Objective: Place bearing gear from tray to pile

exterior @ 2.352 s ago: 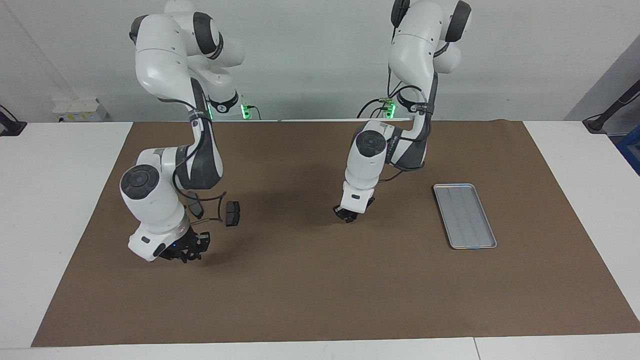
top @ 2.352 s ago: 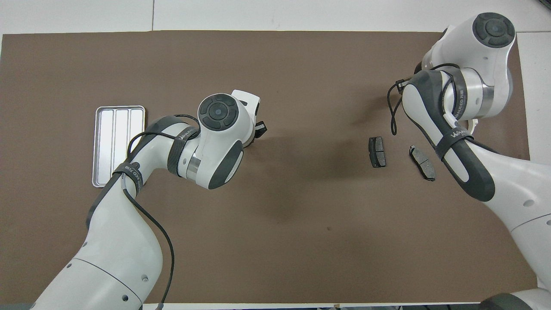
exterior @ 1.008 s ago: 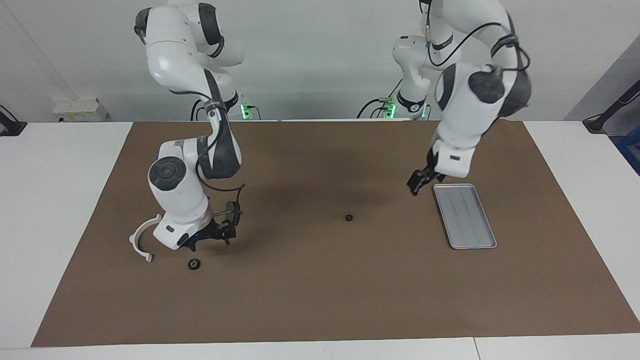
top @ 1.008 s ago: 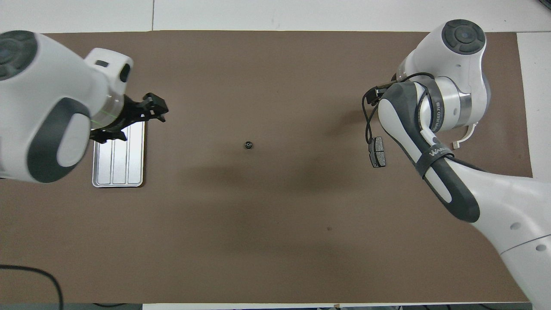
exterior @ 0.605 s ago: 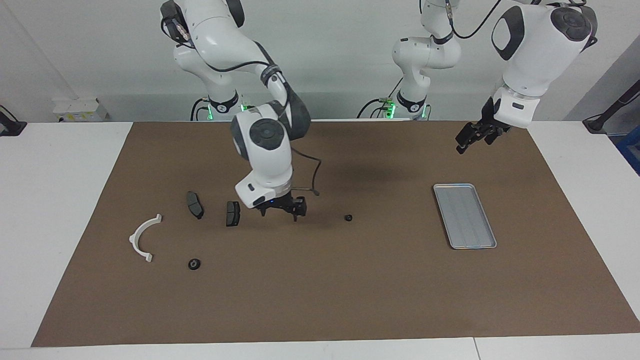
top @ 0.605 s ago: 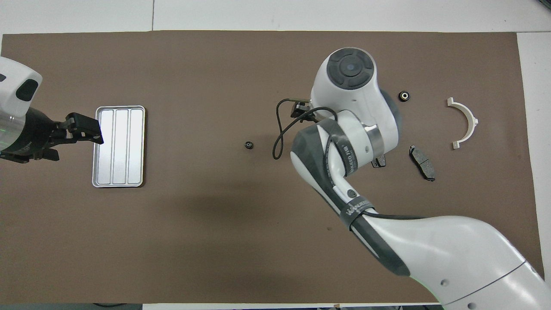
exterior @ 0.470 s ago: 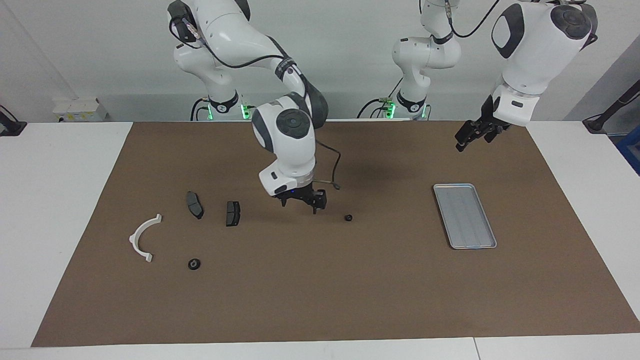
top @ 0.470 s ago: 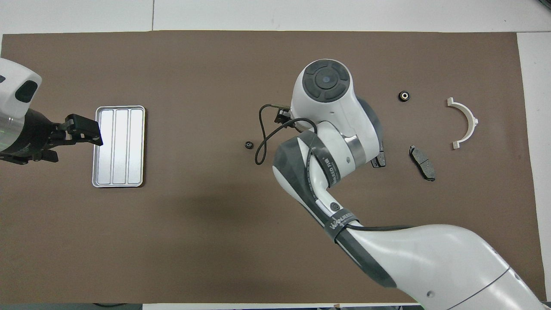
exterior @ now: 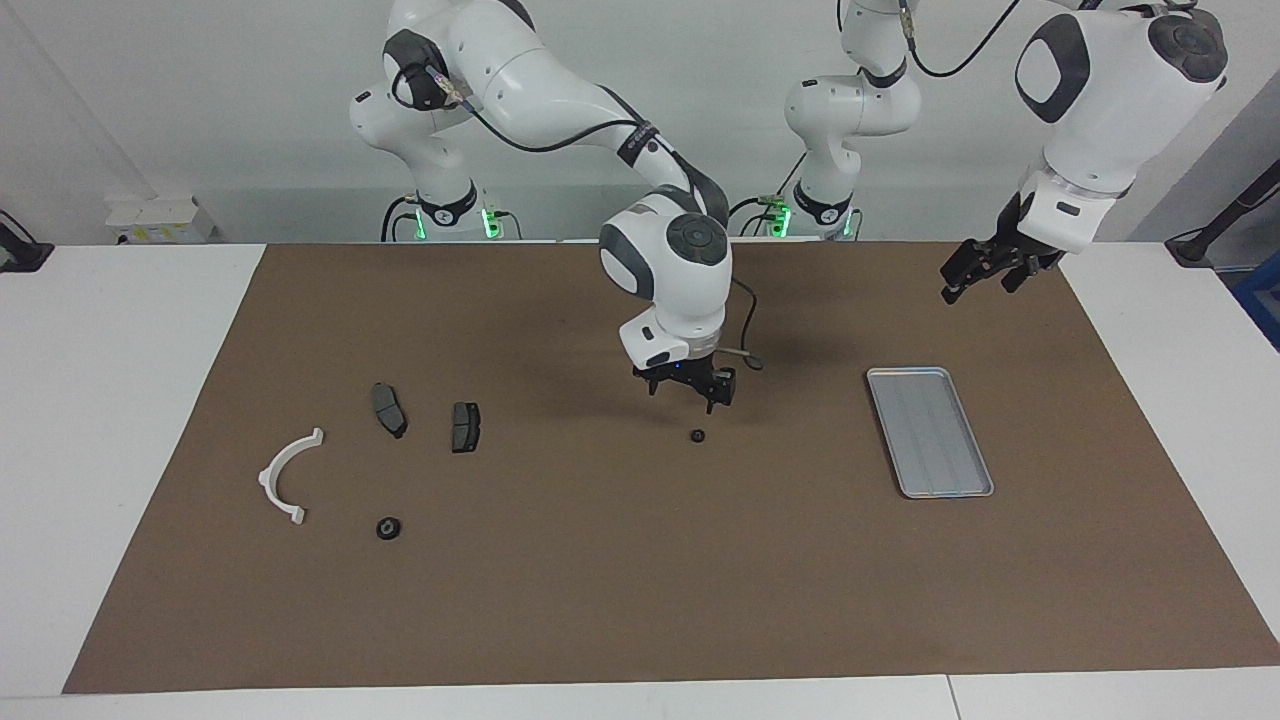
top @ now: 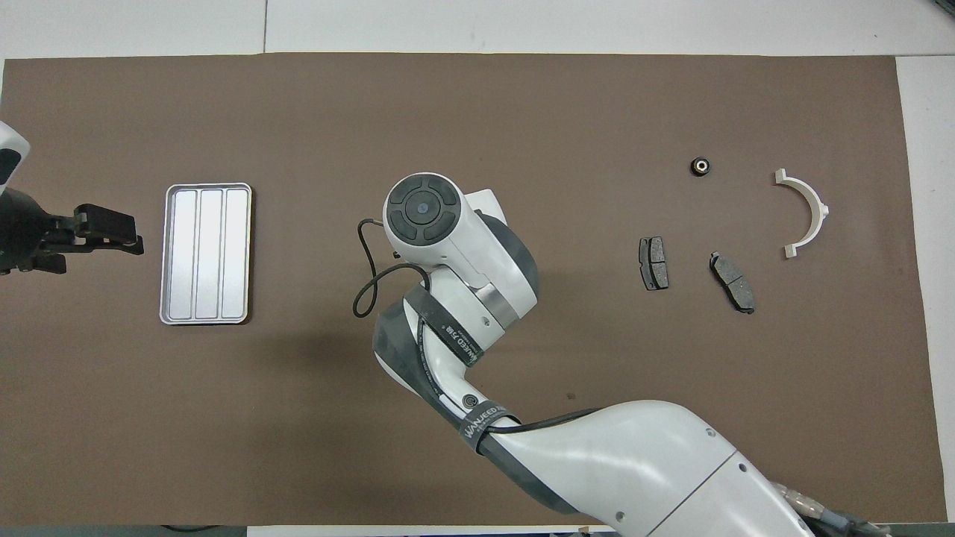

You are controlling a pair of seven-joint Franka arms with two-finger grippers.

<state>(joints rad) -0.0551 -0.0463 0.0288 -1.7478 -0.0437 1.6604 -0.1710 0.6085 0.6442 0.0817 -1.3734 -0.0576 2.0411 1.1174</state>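
Observation:
A small black bearing gear [exterior: 697,436] lies on the brown mat mid-table, between the pile and the tray. My right gripper [exterior: 688,393] hangs open just above it, apart from it; in the overhead view the right wrist hides this gear. The silver tray [exterior: 930,430] [top: 205,253] holds nothing. The pile lies toward the right arm's end: a white bracket [exterior: 285,475] [top: 806,212], two dark brake pads [exterior: 388,408] [exterior: 465,426], and a second bearing gear [exterior: 388,527] [top: 700,165]. My left gripper [exterior: 978,274] [top: 89,242] is open and raised beside the tray, toward the left arm's end.
The brown mat [exterior: 640,600] covers most of the white table. The right arm's forearm stretches across the mat's middle in the overhead view.
My right arm has swung from the pile to the middle and now hovers over the lone gear. My left gripper has risen and drifted past the tray toward its own end.

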